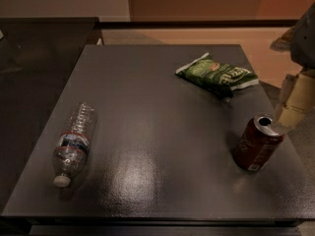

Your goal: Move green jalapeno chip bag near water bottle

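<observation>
The green jalapeno chip bag lies flat on the dark table at the back right, with white crimped ends and white lettering. The water bottle lies on its side at the front left, white cap towards the front edge. My gripper hangs at the right edge of the view, just above and to the right of a soda can and to the right of the chip bag, touching neither the bag nor the bottle. A wide stretch of table separates bag and bottle.
A red-brown soda can stands upright at the right, between the chip bag and the front edge. A second dark surface adjoins the table on the left. Tan floor lies behind.
</observation>
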Motion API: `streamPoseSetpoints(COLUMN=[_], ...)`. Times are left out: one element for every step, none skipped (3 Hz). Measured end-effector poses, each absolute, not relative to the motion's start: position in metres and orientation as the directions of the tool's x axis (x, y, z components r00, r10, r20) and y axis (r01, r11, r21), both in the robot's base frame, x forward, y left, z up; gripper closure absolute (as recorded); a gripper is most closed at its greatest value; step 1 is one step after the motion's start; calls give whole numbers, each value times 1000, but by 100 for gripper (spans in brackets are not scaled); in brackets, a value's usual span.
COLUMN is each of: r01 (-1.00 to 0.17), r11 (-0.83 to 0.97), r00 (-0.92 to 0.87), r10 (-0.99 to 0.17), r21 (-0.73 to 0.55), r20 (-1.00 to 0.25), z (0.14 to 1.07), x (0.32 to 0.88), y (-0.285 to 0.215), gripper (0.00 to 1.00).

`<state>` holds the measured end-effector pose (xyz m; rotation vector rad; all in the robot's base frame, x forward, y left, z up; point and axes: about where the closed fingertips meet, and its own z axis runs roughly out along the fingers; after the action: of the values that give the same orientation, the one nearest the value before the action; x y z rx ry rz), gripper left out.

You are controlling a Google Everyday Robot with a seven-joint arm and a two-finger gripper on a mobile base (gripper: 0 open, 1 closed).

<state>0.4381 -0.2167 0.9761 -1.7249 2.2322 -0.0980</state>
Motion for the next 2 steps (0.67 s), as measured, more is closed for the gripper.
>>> streamPoseSetpoints(r01=[-931,-923], r11=[270,299], r00=[-221,-236], r10=[-953,-937], r21=[-246,-241], r20=[-207,-256], z=[976,977], x=[438,447], y=[-217,-212], gripper=[0,0])
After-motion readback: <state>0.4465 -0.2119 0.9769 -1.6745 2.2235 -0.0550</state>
